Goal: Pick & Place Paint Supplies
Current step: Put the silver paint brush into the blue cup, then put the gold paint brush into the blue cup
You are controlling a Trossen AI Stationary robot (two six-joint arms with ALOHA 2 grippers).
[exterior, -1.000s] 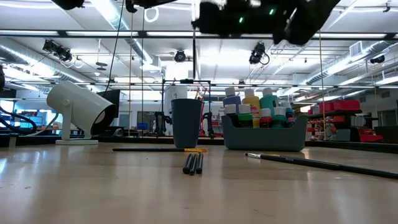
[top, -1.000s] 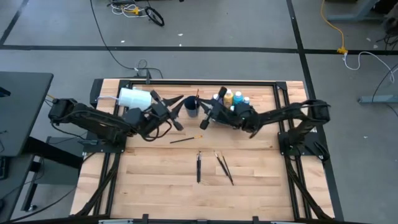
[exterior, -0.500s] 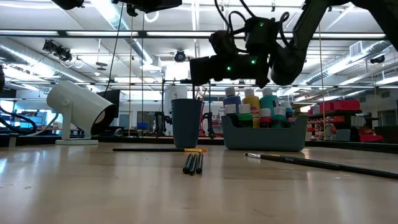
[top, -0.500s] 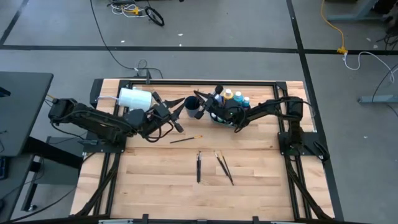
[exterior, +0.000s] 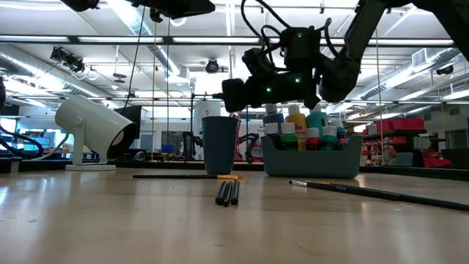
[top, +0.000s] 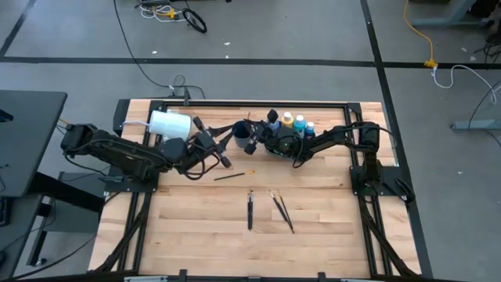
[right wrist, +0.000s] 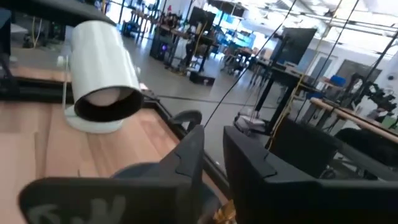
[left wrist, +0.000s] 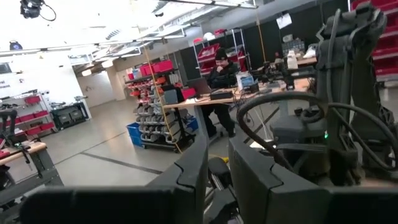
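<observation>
Nearest on the tabletop (top: 196, 227), three loose lots of paintbrushes still wait: a dark trio (top: 250, 210), an angled pair (top: 282, 211) and one orange-tipped brush (top: 233, 175). Farther back, the paint bottles (top: 291, 124) already sit in their bin (exterior: 311, 159), and the blue cup (exterior: 219, 144) holds a brush or two. The right hand (top: 255, 138) hovers above that cup, fingers slightly parted, gripping nothing I can see. The left hand (top: 225, 135) waits just left of the cup, nothing visibly in it. Roughly half done, I'd say.
</observation>
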